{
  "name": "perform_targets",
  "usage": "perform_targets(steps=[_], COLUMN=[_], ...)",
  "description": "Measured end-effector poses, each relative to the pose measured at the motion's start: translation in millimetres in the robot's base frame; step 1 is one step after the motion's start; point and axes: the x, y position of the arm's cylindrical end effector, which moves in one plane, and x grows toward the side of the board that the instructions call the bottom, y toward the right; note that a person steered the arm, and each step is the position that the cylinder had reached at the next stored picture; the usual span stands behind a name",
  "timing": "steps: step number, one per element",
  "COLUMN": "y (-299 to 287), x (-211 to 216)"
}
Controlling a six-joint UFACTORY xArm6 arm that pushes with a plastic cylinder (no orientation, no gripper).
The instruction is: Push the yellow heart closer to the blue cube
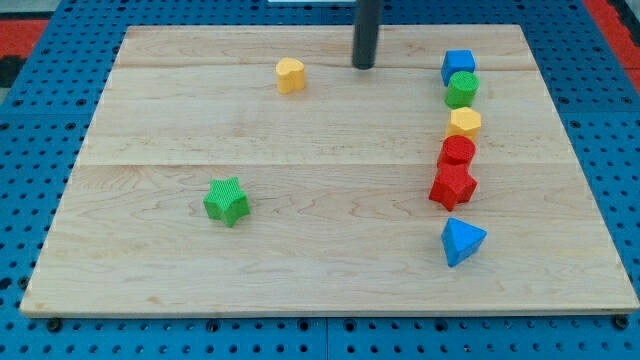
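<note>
resting on the board (150, 270), my tip (363, 66) touches nothing; the yellow heart (290, 75) lies to its left, the blue cube (458, 66) to its right.

My tip (363, 66) stands between the heart (290, 75) and the cube (458, 66) (view's top). Neither is touched.

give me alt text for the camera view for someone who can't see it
My tip rests on a wooden board between the yellow heart on the view's left and the blue cube on the right.
</note>
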Motion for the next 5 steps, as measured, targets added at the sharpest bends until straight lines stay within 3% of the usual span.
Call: perform_targets(steps=[1, 2, 3, 5], y=[-30, -115, -159, -61], x=[62, 80, 60, -1])
